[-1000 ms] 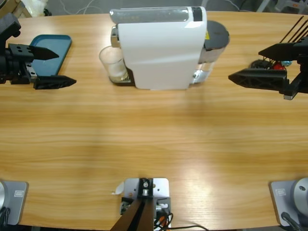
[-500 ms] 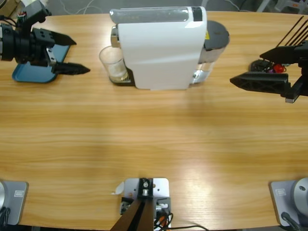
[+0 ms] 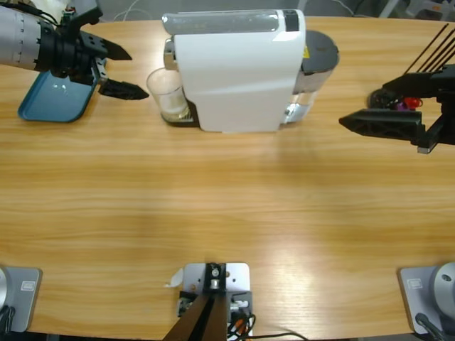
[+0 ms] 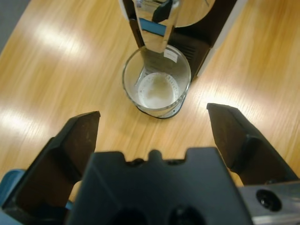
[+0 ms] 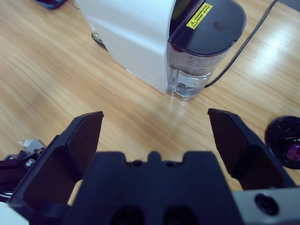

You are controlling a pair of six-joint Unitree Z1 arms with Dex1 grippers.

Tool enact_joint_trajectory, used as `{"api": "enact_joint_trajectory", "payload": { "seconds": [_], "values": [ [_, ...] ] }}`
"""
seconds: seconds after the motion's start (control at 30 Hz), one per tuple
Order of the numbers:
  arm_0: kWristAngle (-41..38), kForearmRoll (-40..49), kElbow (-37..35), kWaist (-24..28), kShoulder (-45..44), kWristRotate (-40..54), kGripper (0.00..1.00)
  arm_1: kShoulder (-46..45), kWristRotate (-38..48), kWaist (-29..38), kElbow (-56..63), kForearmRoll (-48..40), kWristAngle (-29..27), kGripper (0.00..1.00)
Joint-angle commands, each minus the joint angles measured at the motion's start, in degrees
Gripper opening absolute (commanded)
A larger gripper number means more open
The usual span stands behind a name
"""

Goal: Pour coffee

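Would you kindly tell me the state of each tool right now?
Left tool: open, holding nothing, facing the glass.
Right tool: open, holding nothing.

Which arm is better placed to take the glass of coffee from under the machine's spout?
Left. The left gripper is open, just beside the glass and aimed at it. The right gripper hangs beyond the coffee machine, facing its water tank.
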Motion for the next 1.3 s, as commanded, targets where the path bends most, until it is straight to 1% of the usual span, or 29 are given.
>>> {"api": "enact_joint_trajectory", "payload": {
  "seconds": [0.03, 0.23, 0.4, 0.57, 0.7, 1.3],
  "values": [
    [-3.1, 0.5, -1.7, -0.8, 5.2, 1.1, 1.0, -0.2, 0.8, -0.8, 2.8, -1.6, 1.0, 1.0],
    [-3.1, 0.3, -3.5, -0.9, 7.2, 1.2, 1.0, 0.0, 0.9, -1.4, 2.8, -1.6, 1.3, 1.0],
    [-3.7, 0.4, -4.1, -2.8, 9.3, 1.2, 1.0, 0.6, 0.9, -1.8, 2.9, -1.9, 1.5, 1.0],
    [-3.7, 0.1, -4.7, -2.9, 10.6, 1.2, 1.0, 1.0, 0.9, -1.9, 2.9, -2.2, 1.9, 1.0],
    [-4.0, -0.1, -6.2, -2.9, 12.2, 1.1, 1.0, 1.0, 0.9, -3.9, 2.7, -2.2, 2.9, 1.0],
    [-3.9, -0.4, -6.9, -2.9, 14.0, 1.2, 1.0, 2.3, 0.9, -4.3, 2.8, -2.7, 3.9, 1.0]
  ]
}}
